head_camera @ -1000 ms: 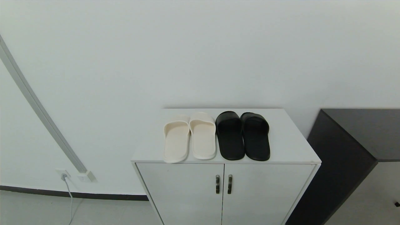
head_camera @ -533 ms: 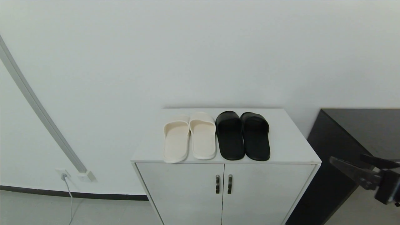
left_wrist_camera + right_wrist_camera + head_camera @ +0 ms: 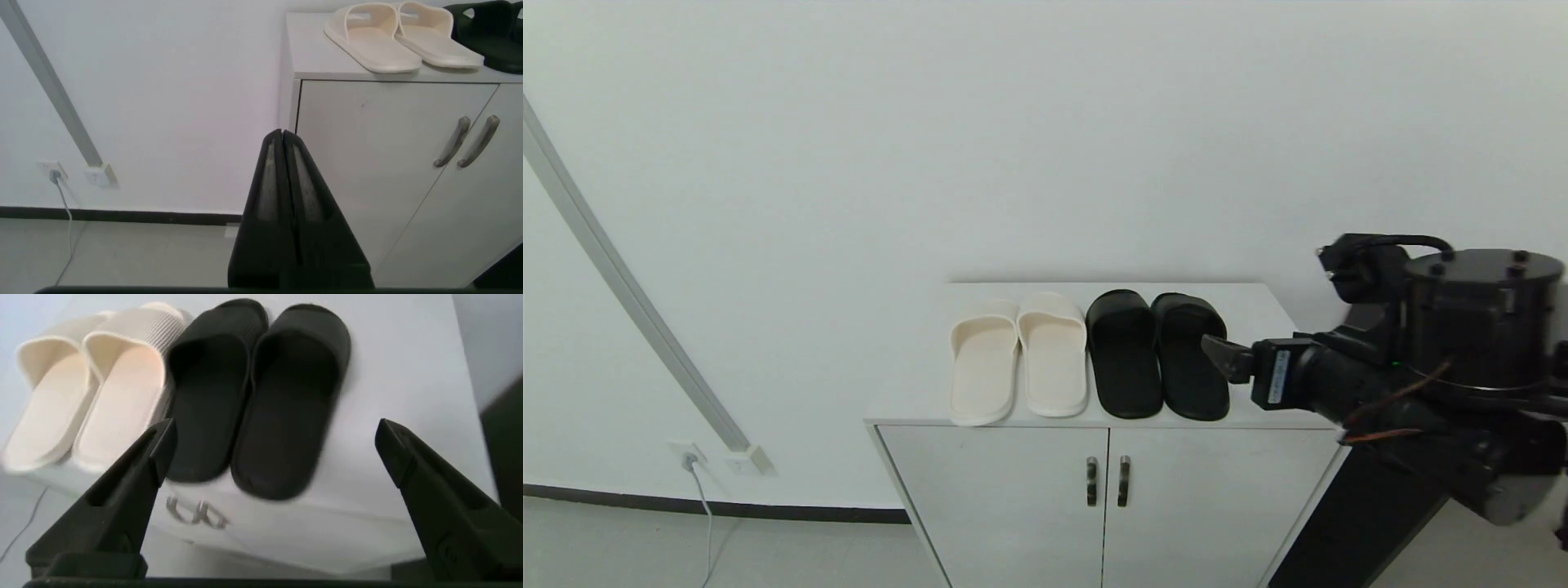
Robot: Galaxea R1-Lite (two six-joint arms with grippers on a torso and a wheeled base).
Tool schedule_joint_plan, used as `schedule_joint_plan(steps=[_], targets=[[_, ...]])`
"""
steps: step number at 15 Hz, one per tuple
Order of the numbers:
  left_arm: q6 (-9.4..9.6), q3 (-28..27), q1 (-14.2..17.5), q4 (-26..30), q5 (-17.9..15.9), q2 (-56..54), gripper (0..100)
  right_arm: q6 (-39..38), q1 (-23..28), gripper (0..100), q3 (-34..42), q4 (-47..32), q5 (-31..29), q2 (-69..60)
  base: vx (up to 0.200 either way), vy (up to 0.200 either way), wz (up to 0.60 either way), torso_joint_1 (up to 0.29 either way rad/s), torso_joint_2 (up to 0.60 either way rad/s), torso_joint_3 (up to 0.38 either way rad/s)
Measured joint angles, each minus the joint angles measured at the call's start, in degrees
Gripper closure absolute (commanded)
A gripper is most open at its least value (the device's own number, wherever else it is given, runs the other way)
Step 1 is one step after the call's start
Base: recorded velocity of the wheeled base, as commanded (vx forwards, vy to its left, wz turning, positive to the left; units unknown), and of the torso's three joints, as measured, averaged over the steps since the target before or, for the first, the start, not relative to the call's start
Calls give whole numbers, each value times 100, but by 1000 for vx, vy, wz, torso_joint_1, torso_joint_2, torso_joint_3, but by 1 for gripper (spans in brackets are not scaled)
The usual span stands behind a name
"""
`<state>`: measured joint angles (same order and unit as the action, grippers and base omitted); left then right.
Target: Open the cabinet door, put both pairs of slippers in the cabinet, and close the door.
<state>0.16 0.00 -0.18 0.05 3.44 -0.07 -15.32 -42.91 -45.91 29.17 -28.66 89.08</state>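
Observation:
Two pairs of slippers lie side by side on top of the white cabinet (image 3: 1282, 384): cream slippers (image 3: 1018, 359) on the left, black slippers (image 3: 1158, 355) on the right. Both cabinet doors are closed, with the two handles (image 3: 1107, 481) at the middle seam. My right gripper (image 3: 1217, 353) hovers just right of the black slippers, above the cabinet top. In the right wrist view it (image 3: 275, 431) is open, its fingers spread wider than the black slippers (image 3: 253, 392), with the cream slippers (image 3: 90, 392) beside them. My left gripper (image 3: 283, 139) is shut and empty, held back from the cabinet, pointing at its left edge.
A dark cabinet (image 3: 1347, 523) stands right beside the white one, under my right arm. A wall socket with a plugged cable (image 3: 690, 459) sits low on the left wall, below a slanted conduit (image 3: 621, 278). Bare floor (image 3: 768, 555) lies left of the cabinet.
My right arm has come up from the lower right and swung left, ending beside the black slippers. The slippers and doors have not moved.

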Motion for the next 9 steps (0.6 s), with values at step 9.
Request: schedule_joint_plan(steps=[9], targets=[[2,0,0,-2,-2,0,100,50,149,0,-1674,695,-829,2454,0,0,0,0,0,0]])
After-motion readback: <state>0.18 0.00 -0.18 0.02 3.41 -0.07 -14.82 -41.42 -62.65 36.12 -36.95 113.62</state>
